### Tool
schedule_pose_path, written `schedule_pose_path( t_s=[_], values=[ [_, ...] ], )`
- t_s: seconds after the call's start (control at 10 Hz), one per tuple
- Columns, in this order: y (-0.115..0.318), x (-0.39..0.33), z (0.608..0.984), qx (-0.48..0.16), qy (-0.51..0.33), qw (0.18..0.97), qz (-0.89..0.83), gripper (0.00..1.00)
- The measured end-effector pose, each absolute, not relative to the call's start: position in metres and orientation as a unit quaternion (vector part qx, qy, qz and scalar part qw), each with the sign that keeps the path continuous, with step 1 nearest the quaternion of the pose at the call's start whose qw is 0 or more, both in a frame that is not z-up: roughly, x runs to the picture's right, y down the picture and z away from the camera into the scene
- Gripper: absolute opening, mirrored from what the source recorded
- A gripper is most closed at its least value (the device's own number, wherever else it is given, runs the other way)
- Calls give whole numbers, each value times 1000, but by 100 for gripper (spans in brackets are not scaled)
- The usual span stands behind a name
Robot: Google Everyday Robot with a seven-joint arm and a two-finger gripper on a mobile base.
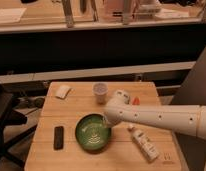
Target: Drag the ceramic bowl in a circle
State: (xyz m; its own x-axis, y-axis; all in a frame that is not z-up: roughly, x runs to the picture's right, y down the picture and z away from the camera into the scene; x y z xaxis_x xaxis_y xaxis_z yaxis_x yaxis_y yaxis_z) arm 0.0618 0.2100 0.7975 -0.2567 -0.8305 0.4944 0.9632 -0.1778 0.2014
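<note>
The ceramic bowl is round, shallow and glossy green with pale swirl marks. It sits on the wooden table, a little left of centre and towards the front. My gripper comes in on the white arm from the right and reaches down at the bowl's right rim, just inside or on it. The wrist housing hides how it meets the rim.
A small pale cup stands behind the bowl. A white packet lies at the back left and a black bar-shaped object at the front left. A white bottle lies at the front right, and a small orange item sits behind the arm.
</note>
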Motion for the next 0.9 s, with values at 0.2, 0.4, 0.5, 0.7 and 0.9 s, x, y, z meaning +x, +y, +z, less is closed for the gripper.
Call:
schedule_pose_path(
  t_s=[0.2,0.4,0.5,0.7,0.9],
  values=[
    [213,82,792,-148,-242,605,-744,0],
    [210,112,793,-145,-238,608,-743,0],
    [207,115,795,-143,-238,607,-744,0],
    [205,112,795,-145,-238,604,-746,0],
    [202,87,796,-143,-239,601,-749,0]
  ],
)
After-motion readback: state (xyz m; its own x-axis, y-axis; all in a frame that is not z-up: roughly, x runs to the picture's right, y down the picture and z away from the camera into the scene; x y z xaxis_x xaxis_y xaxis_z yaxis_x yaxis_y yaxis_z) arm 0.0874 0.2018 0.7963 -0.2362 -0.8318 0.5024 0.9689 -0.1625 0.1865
